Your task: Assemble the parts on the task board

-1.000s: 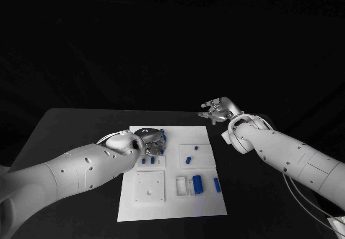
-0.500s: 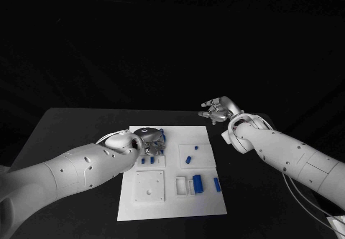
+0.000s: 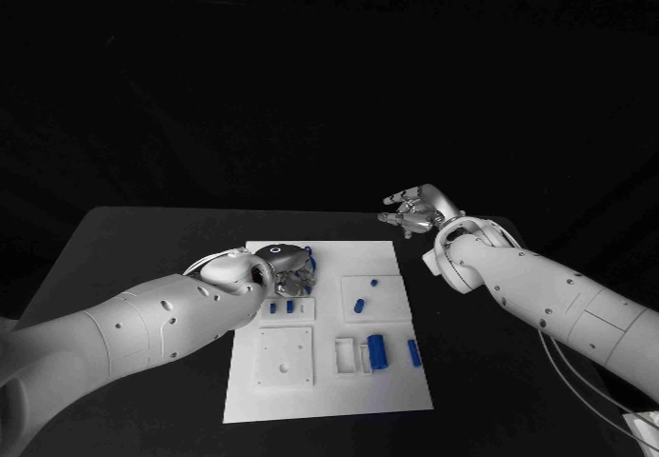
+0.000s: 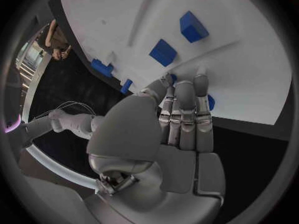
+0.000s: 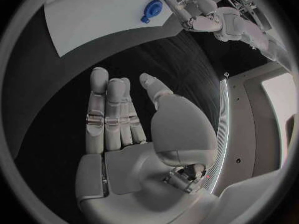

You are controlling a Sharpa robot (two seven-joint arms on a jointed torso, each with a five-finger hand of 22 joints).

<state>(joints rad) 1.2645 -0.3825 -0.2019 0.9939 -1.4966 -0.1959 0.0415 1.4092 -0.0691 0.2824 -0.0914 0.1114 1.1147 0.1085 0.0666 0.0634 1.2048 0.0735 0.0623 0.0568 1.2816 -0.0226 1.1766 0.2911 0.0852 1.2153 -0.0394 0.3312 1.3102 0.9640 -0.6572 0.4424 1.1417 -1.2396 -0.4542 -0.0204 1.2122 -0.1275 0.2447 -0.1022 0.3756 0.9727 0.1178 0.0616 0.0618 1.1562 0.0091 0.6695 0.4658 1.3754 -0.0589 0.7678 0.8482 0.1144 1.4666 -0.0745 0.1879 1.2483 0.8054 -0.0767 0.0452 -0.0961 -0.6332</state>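
Left hand (image 3: 285,276) at the far left corner of the white board (image 3: 391,388), fingertips on a blue part (image 4: 210,102); grasp unclear. Right hand (image 3: 419,211) spread, holding nothing, off the board. Parts look light, rigid, smooth: pinch across the sides

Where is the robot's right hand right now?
In the head view the right hand hovers over the black table, just past the far right corner of the white task board, with nothing in it.

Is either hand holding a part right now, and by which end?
Right hand is open, holding nothing. Left hand rests fingertips at the task board; a grip cannot be told.
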